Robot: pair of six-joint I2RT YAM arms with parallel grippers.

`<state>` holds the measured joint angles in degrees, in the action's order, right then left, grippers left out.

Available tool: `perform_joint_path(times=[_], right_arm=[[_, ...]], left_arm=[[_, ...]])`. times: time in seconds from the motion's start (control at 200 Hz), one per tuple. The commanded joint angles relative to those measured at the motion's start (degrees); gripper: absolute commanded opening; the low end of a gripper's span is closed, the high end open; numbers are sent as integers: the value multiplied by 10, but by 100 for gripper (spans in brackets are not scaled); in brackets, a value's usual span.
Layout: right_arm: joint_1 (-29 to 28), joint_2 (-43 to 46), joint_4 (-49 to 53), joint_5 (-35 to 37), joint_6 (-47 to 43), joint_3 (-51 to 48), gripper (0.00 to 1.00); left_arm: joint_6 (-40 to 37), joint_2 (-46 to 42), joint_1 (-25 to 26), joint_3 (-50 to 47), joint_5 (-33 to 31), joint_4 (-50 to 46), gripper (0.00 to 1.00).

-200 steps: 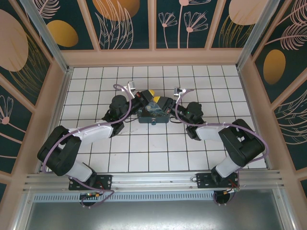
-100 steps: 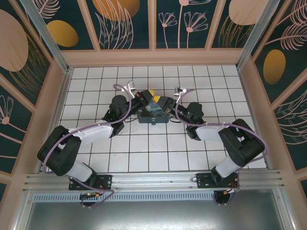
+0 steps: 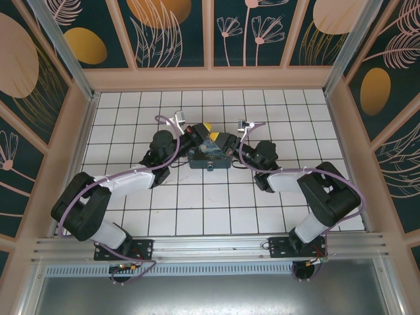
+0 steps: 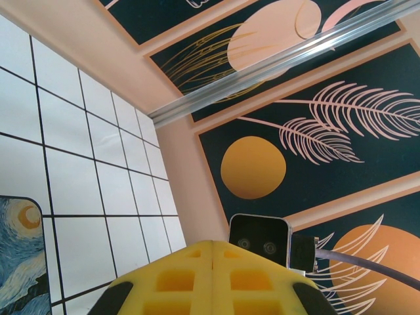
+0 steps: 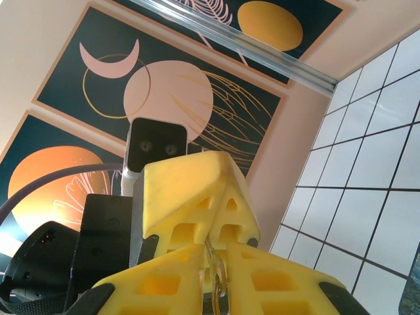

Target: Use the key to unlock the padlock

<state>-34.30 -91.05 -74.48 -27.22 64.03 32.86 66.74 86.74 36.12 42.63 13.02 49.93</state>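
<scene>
Likely key handover from left to right, at the painted box's (image 3: 209,159) 12 o'clock: left fingers (image 4: 177,279) pressed together, right fingers (image 5: 275,279) part open around a metal loop (image 5: 218,287). Next needs fine alignment.

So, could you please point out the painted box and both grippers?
painted box (image 3: 206,159), top external, top face.
left gripper (image 4: 213,254), left wrist, fingertip seam.
right gripper (image 5: 215,261), right wrist, between fingertips.
</scene>
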Motion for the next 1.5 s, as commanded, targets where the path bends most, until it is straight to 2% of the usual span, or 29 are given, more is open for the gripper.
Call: perform_joint_path(times=[0.0, 0.325, 0.575, 0.781, 0.826, 0.906, 1.036, 1.166, 1.281, 1.361, 1.496], right_arm=[[-6, -6, -38, -13, 3, -6, 17], [-8, -8, -39, -17, 4, -3, 17], [-8, -10, -35, -16, 2, 0, 0], [-6, -1, -13, -11, -4, -5, 0], [-3, 5, 4, -9, -7, -7, 0], [4, 21, 36, -7, -16, -15, 0], [19, 54, 107, -4, -39, -23, 0], [26, 85, 198, 2, -71, -20, 0], [53, 95, 268, -6, -95, -7, 0], [63, 93, 307, -14, -109, 8, 0], [73, 81, 361, -23, -136, 41, 0]], left_arm=[[1, 3, 0, 5, 1, 25, 0], [1, 5, -1, 4, 1, 28, 0], [1, 2, 0, 3, 1, 28, 0], [-3, -11, -1, -1, -5, 14, 0], [-5, -19, -1, -5, -9, 8, 14], [-12, -37, -1, -13, -21, -10, 45], [-38, -72, -1, -22, -27, -61, 70], [-85, -107, -1, -18, -35, -169, 83], [-127, -130, 0, -18, -33, -257, 87], [-145, -144, 0, -36, -27, -277, 92], [-167, -159, 2, -84, -24, -277, 94]])
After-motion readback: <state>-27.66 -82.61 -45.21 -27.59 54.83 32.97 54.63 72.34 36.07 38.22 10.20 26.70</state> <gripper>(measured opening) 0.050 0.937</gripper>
